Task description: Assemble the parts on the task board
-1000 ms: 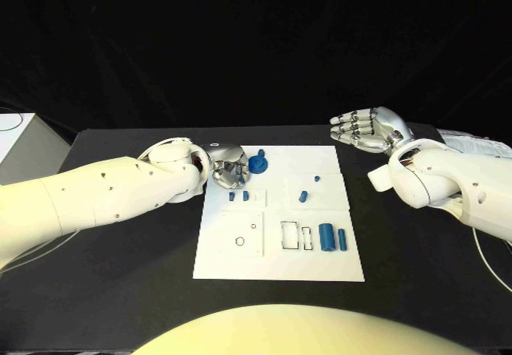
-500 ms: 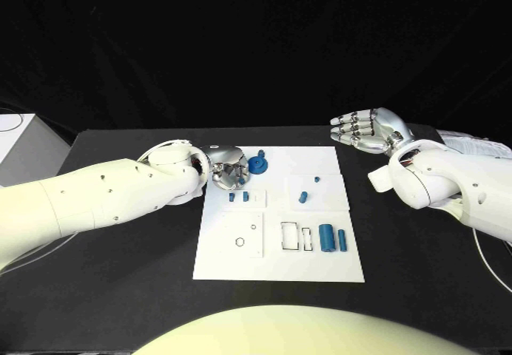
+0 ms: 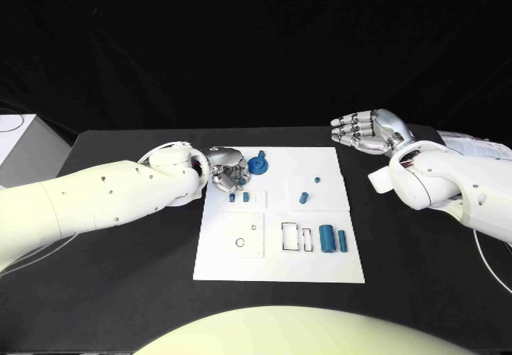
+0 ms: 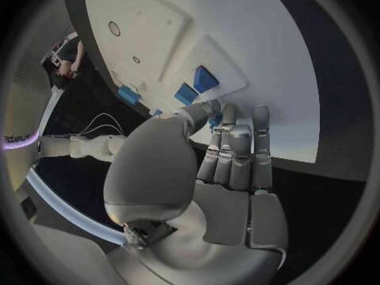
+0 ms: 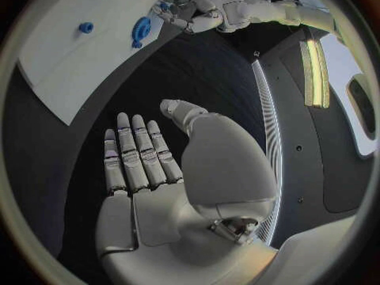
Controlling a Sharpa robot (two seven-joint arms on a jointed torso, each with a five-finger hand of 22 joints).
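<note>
The white task board (image 3: 280, 262) lies mid-table. A blue round part (image 3: 258, 164) with a small knob stands at its far left corner. My left hand (image 3: 225, 169) is right beside it, and in the left wrist view a bit of blue shows (image 4: 215, 121) between thumb and fingertips. Two small blue pieces (image 3: 240, 197) sit on a raised square just nearer me. More blue parts lie farther right: a peg (image 3: 304, 197), a tiny one (image 3: 317, 179) and two cylinders (image 3: 333, 239). My right hand (image 3: 368, 131) hangs open above the table's far right, holding nothing.
Outlined slots (image 3: 290, 235) and a small hole (image 3: 243, 241) mark the board's near half. A white box (image 3: 21, 144) stands off the table's left edge. A thin cable (image 3: 493, 259) runs along the right side. Black table (image 3: 128, 251) surrounds the board.
My left hand has shifted slightly at the blue round part, which stays in place. The right hand has not moved.
</note>
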